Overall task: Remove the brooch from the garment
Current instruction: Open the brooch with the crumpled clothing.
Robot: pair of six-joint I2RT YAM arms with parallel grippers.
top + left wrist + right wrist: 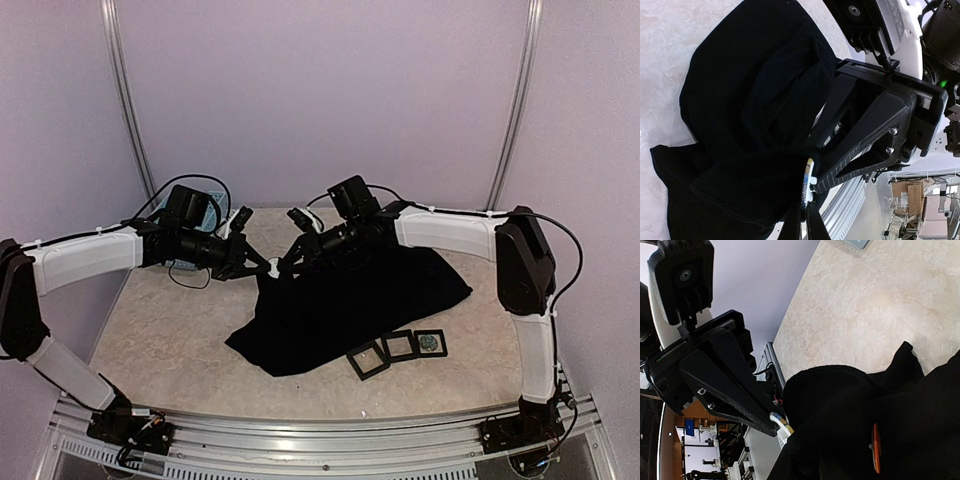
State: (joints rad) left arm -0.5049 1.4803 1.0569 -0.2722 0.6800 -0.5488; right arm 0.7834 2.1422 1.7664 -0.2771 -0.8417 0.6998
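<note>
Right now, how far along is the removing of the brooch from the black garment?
Done: both grippers are at one edge of the garment. In hand: the left gripper is shut there, and the right gripper has its tips at the brooch, which still lies against the garment. Left: pulling the brooch free; whether its pin is open is hidden.

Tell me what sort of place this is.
Probably a robot test cell in a lab or workshop: plain lilac wall panels enclose a marble-patterned table, robot arms stand on an aluminium frame, and cardboard boxes show beyond.
</note>
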